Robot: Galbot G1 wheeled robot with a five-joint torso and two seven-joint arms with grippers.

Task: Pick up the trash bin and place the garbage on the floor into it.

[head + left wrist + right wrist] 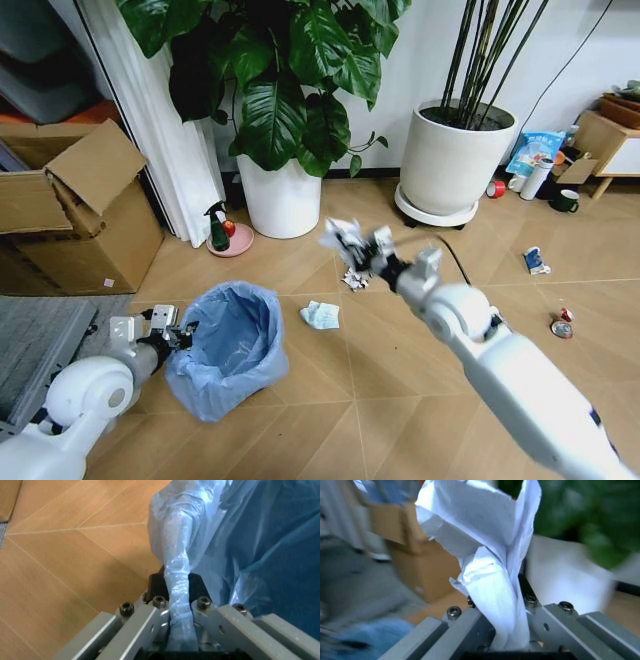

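Paper, crumpled and white, sits pinched between the closed fingers of the right gripper, held up above the floor out ahead of the robot; it looks feather-light and soft, so it should crush rather than slip, and any fold gives enough to hold. To the left of that gripper and lower down stands the trash bin, where the left gripper is clamped on the rim through the blue plastic bag. The bin seems light and the liner thin and slippery, so I judge the rim safer to grip than loose plastic alone. More garbage lies around: another paper wad just right of the bin, a torn scrap under the right gripper, a blue packet and a small can well off to its right. Two white planters and a spray bottle stand beyond, clear of the path between gripper and bin.
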